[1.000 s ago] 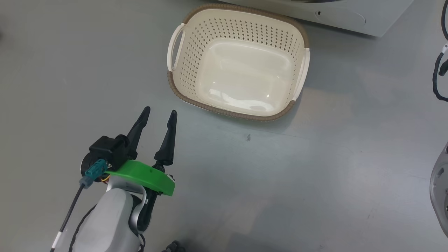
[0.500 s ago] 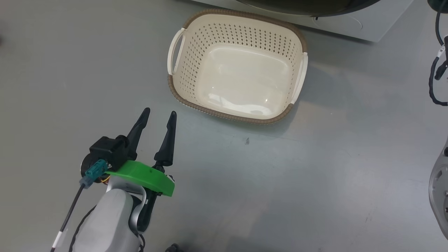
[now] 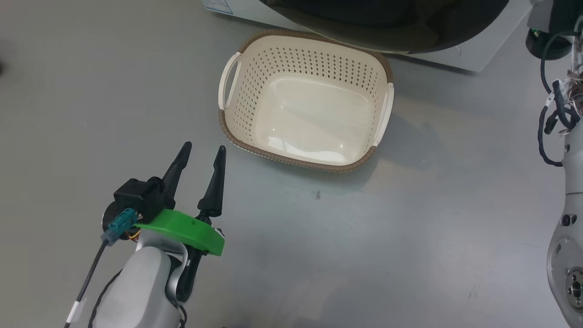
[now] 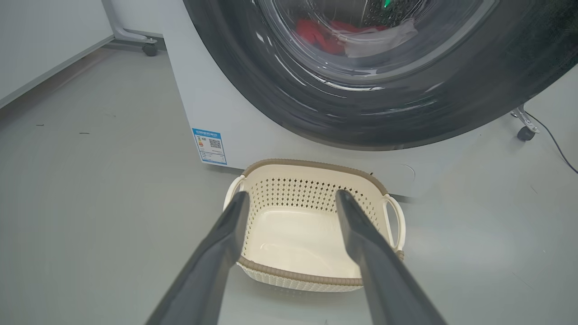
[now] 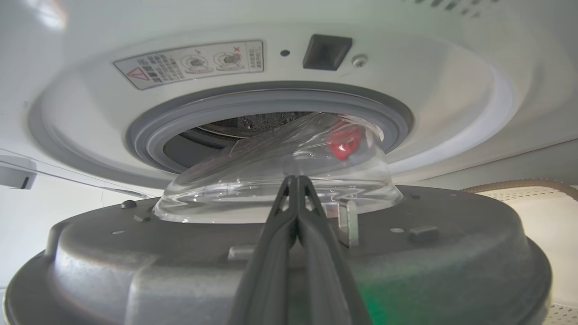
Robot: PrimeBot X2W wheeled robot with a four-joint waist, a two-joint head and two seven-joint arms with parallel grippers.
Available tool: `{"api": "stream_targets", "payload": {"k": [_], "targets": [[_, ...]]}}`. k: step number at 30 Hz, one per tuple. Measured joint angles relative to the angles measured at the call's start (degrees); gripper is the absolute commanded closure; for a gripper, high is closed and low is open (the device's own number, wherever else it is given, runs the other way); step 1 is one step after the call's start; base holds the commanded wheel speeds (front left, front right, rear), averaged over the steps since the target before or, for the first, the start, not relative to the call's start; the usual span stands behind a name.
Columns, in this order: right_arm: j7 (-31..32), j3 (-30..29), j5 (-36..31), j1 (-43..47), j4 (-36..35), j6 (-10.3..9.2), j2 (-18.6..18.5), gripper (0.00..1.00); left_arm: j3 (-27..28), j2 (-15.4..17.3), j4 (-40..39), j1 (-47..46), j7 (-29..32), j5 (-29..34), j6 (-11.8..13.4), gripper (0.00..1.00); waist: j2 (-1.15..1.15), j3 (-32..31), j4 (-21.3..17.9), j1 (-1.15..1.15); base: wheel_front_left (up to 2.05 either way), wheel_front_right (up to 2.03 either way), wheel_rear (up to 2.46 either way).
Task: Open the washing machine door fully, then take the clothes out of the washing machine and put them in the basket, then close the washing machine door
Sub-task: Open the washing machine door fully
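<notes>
Two tools apart: the left one open by the basket, the right one shut at the door

Your left tool (image 3: 204, 146) sits at 7 o'clock in the head view, above the grey floor (image 3: 410, 237). Its two dark fingers are spread apart and hold nothing. Its tips point toward 12 o'clock, near the closest corner of the basket (image 3: 291, 159) but not touching it. The basket stands upright on the floor, at about 12 o'clock from the picture's middle.

Just beyond the basket, at 12 to 1 o'clock, the black rim of the washing machine door (image 3: 387, 32) hangs over the basket's far edge. The white washing machine (image 3: 460, 52) is behind it. Your right arm (image 3: 567, 182) runs along the 3 o'clock edge.

In the left wrist view the basket lies between the spread fingers. The blue label (image 4: 209, 146) on the washer is at 10 o'clock of the basket. The clothes (image 4: 316, 36) show red and white through the door glass at 12 o'clock, inside the drum.

Your right tool (image 5: 295, 178) is closed, finger pressed against finger with nothing between them. In the right wrist view it lies along the grey inner face of the door, its tips at the foot of the clear glass bowl (image 5: 271, 194). You cannot tell whether they touch it. The door stands ajar, and the bowl is partly drawn out of the grey rubber ring (image 5: 253, 101). A red patch of the clothes shows through the bowl at 1 o'clock of the tips.
</notes>
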Motion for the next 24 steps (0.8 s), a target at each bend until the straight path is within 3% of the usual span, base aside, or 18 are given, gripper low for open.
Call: {"api": "stream_targets", "payload": {"k": [19, 24], "targets": [[2.41, 0.09, 1.58, 4.49, 1.45, 0.53, 0.81, 1.0, 0.34, 0.01, 0.55, 0.85, 0.0, 1.55, 0.0, 0.0, 0.0, -3.59, -1.29, 0.0, 0.0, 0.0, 0.0], [2.38, 0.2, 1.44, 5.22, 1.19, 1.44, 0.78, 1.0, 0.36, 0.01, 0.55, 1.08, 0.0, 1.63, 0.0, 0.0, 0.0, -4.04, -1.53, 0.0, 0.0, 0.0, 0.0]]}}
